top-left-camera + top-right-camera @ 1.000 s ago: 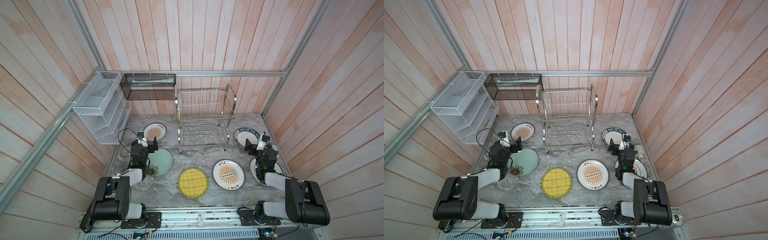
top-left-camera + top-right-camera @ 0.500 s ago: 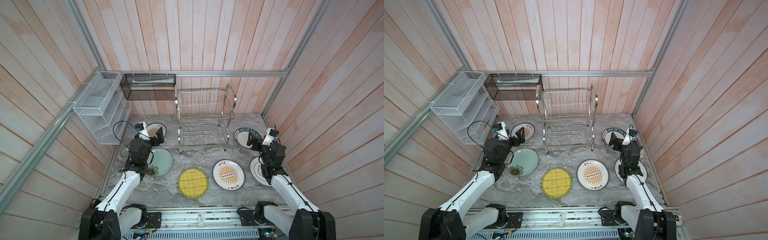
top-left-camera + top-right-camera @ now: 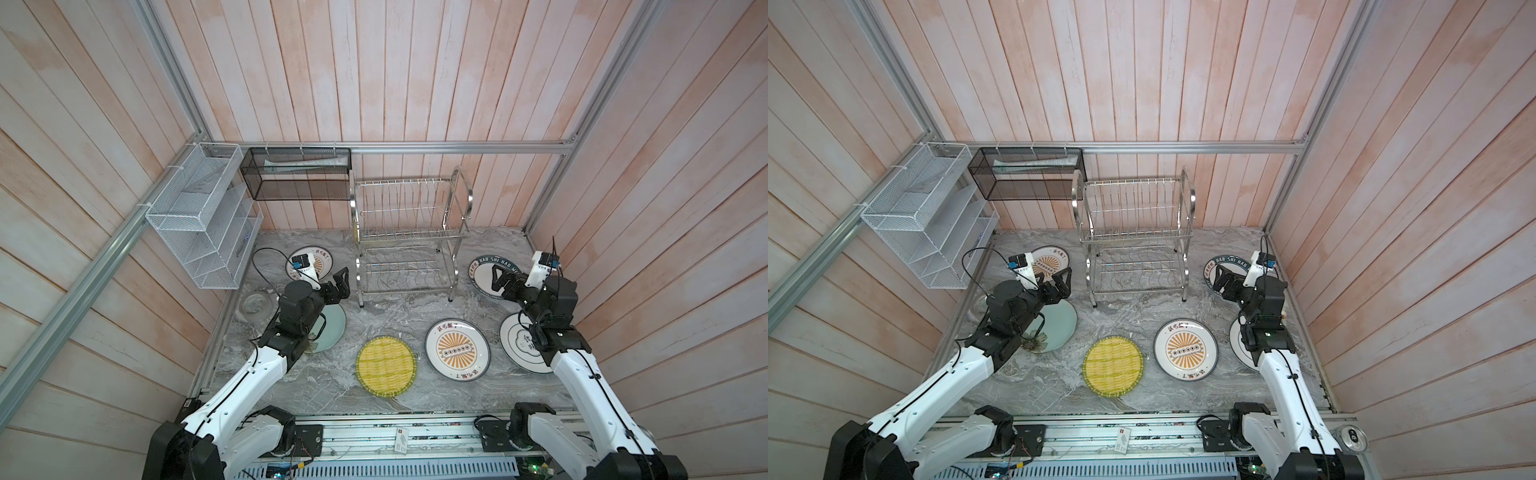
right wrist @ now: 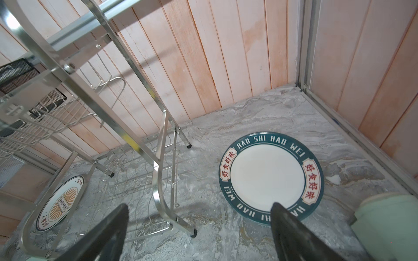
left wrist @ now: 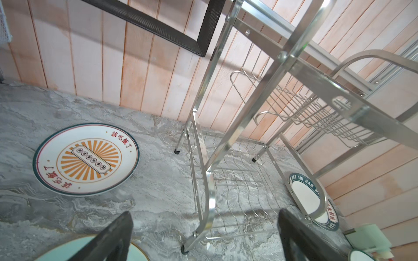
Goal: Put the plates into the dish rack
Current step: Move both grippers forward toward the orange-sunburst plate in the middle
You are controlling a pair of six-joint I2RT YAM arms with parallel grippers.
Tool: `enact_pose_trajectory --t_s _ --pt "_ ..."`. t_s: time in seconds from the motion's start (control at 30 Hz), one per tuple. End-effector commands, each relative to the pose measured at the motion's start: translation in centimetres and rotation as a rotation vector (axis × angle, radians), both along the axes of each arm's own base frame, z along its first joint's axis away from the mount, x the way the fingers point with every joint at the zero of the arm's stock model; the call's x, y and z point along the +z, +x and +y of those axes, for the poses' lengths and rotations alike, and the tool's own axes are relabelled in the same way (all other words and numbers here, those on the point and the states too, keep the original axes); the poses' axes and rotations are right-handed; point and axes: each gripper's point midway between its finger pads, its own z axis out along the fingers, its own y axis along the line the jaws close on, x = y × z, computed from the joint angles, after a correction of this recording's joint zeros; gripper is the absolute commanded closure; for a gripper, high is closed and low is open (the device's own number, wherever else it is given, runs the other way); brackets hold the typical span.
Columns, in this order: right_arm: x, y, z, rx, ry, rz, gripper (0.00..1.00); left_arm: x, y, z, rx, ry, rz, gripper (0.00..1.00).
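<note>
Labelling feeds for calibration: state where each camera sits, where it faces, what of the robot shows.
Top views: high at the front, looking down on the dish rack; both arms, left pincer and right pincer show.
Left wrist: behind the left pincer, facing the rack and sunburst plate; its open fingers show.
Right wrist: behind the right pincer, facing the lettered plate and rack; open fingers show.
Shared: both wrist views show rack and both plates.
</note>
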Motion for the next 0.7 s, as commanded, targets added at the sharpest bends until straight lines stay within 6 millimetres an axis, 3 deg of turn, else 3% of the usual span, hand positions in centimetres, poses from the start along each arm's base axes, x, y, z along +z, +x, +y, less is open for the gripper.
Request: enact_pose_trajectory --t_s 0.0,0.33,0.67 --pt "-1.6 -0.6 0.7 0.015 0.06 0.084 0.03 -1.0 -0.4 0.5 0.05 -0.023 0.052 0.0" --pt "-6.0 -2.1 3.4 0.141 0.174 0.25 0.08 -2.0 0.0 0.0 0.047 0.007 0.149 0.0" --pt "-14.1 -7.3 5.1 0.155 0.247 0.506 0.11 -1.9 1.0 -0.4 0.052 0.035 0.24 0.0"
